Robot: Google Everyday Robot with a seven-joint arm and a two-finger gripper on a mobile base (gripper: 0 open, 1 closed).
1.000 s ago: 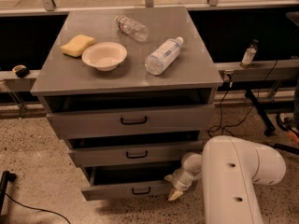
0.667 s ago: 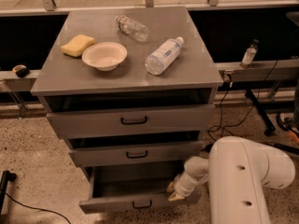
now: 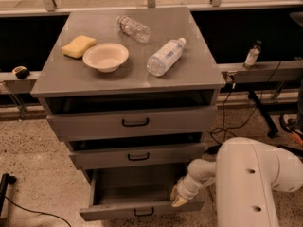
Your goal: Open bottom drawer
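The bottom drawer [image 3: 142, 212] is the lowest grey front of three, with a small black loop handle [image 3: 144, 213] at centre. It stands pulled well out, and its grey inside [image 3: 135, 188] shows bare. My gripper [image 3: 179, 197] is at the right end of the drawer's front edge, just inside the top rim, at the end of my white arm [image 3: 251, 183]. The middle drawer [image 3: 137, 156] and the top drawer [image 3: 135, 122] are partly open.
On the cabinet top [image 3: 52, 79] lie a yellow sponge [image 3: 78, 46], a white bowl [image 3: 105, 56], and two plastic bottles [image 3: 164, 56] [image 3: 134, 28]. Cables [image 3: 227, 112] and a stand leg [image 3: 262, 112] are on the speckled floor at the right.
The bottom drawer has slid further out toward the camera. My gripper and arm have moved with its front, forward.
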